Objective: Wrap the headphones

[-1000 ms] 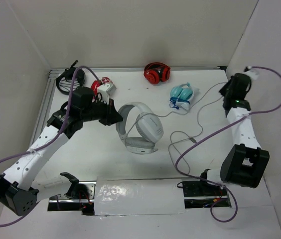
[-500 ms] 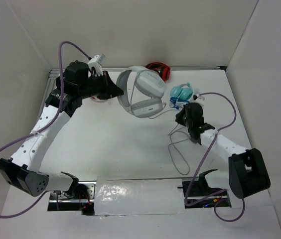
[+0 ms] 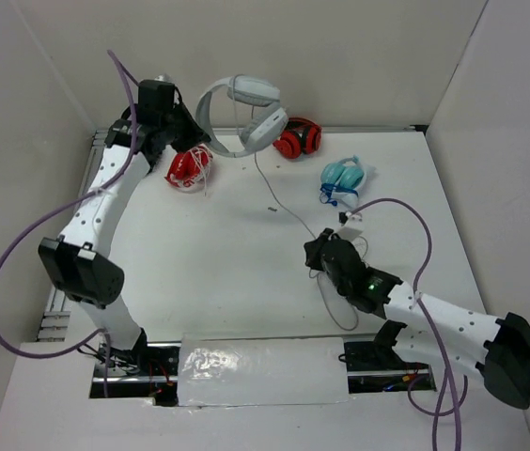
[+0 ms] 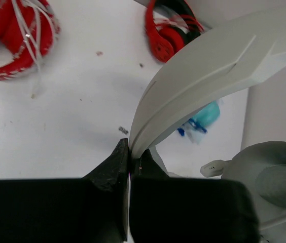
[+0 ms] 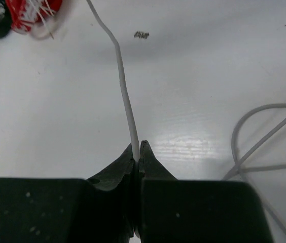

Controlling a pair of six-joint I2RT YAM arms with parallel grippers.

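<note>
L hand [image 4: 129, 152] is clamped on the headband [image 4: 204, 66] of the big white headphones [image 3: 246, 113], holding them up off the table [image 3: 199, 263] at the back-left, just by the red headphones [image 3: 295, 141]. Their thin grey cable [image 5: 123, 86] drops fwd to the R hand [image 5: 137, 151], pinched shut on it low over the table, w/ loose loops beside it. Light-blue headphones [image 3: 345, 177] sit further back. A red bundle w/ white cord [image 3: 187, 167], maybe earphones, lies below the L hand.

Smooth matt plastic on the headphones [image 4: 204, 66], upper right; faint gloss on the white table [image 5: 199, 136]; smooth grey cable [image 5: 125, 96].
</note>
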